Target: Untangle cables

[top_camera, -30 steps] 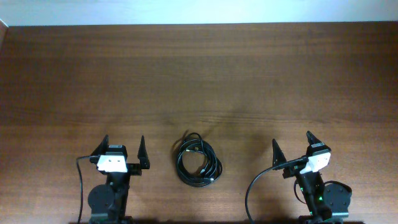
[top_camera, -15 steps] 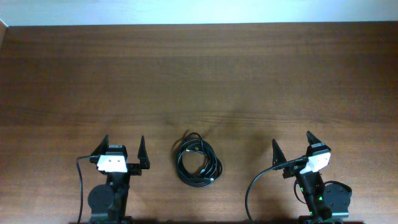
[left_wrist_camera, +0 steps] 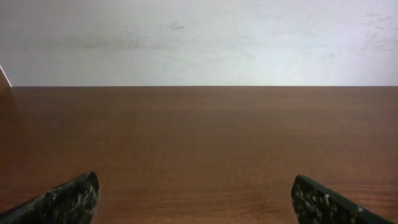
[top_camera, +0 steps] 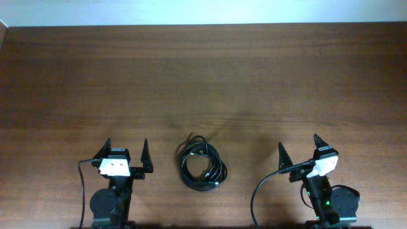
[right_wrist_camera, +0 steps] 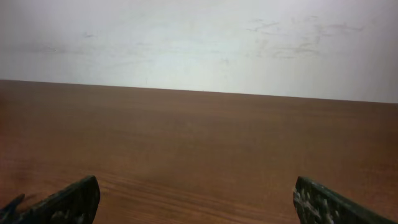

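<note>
We found the task not yet begun, as far as we could judge. The thin black cables (top_camera: 202, 163) lay as one coiled bundle of overlapping loops on the brown wooden tabletop (top_camera: 203, 76), near the edge where both arms stand and about at the middle of that edge. The black left gripper with its white body (top_camera: 126, 147) stood near the same edge on the side of the left corner, and the matching right gripper (top_camera: 298, 141) stood on the side of the right corner. The bundle lay between them, nearer to the left one, and touched neither. In both grippers the fingers were wide apart and held nothing. In the left wrist view we saw one dark finger (left_wrist_camera: 68, 199) at each lower corner of the picture and only bare wood between them, and in the right wrist view the fingers (right_wrist_camera: 65, 202) stood the same way. Neither wrist camera showed the cables, since both looked toward the far edge and the pale wall (left_wrist_camera: 199, 37). We judged that all the work was left: no cord was drawn out of the coil, and each one had to be freed and laid apart from the others.
</note>
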Action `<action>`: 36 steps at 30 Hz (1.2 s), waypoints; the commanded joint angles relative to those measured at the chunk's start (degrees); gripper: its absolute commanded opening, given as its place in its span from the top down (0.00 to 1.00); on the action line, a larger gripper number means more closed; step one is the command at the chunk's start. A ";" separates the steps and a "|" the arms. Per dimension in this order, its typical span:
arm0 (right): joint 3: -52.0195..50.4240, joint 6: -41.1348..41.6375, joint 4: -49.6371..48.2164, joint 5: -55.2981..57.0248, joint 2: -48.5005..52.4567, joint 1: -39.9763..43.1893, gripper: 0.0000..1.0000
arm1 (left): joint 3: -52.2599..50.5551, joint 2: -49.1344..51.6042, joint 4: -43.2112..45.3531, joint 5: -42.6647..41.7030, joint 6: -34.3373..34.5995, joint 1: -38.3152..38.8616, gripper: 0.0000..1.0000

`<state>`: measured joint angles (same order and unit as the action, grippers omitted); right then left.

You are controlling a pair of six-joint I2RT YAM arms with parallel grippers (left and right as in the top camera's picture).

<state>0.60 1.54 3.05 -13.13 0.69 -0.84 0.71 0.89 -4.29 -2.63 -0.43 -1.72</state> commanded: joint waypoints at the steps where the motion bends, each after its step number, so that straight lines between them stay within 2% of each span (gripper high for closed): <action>1: -0.28 0.46 0.37 -0.11 -0.33 -0.28 0.01 | -0.15 -0.59 -0.13 -1.03 -0.92 0.22 0.01; 11: -0.28 0.72 -0.85 -0.61 -0.33 -0.28 0.01 | -0.15 -0.59 -0.11 -1.05 -0.90 0.22 0.01; 14: 0.31 1.07 -5.92 -8.41 -0.33 -0.28 0.01 | -0.15 -0.59 -0.11 -1.11 -0.90 0.24 0.01; 16: 2.69 7.69 -6.88 -9.40 -0.33 -0.28 0.01 | -0.15 -0.59 0.31 -1.51 -0.90 0.22 0.01; 18: 5.25 10.19 -5.66 -9.57 -0.33 -0.28 0.01 | -0.13 -0.59 1.05 -5.09 -0.90 0.22 0.01; 21: 13.35 10.12 3.87 -10.67 -0.15 -0.28 0.01 | 2.54 -0.59 0.98 -14.95 -0.04 0.24 0.01; 23: 22.58 9.62 15.02 -10.21 1.57 -0.28 0.01 | 8.72 -0.46 -0.42 -16.02 1.27 0.24 0.01; 26: 34.16 10.21 26.05 -10.95 7.50 -0.28 0.01 | 22.71 2.58 -9.94 -15.63 1.60 0.24 0.01; 28: 42.75 14.10 37.16 -14.69 13.40 -0.28 0.01 | 33.29 6.34 -20.61 -15.58 7.65 0.22 0.01; 30: 51.21 14.19 48.89 -19.63 20.41 -0.28 0.01 | 42.77 11.04 -30.82 -15.96 13.53 0.24 0.01; 32: 54.84 14.23 51.74 -25.70 24.57 -0.28 0.01 | 49.42 14.73 -37.90 -21.53 13.68 0.22 0.01; 36: 54.16 12.09 52.92 -36.65 28.13 -0.28 0.01 | 50.21 15.26 -36.28 -30.14 14.10 0.24 0.01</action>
<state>54.70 15.16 55.72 -41.12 27.35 -0.84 50.26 15.66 -41.01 -25.93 11.92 -1.72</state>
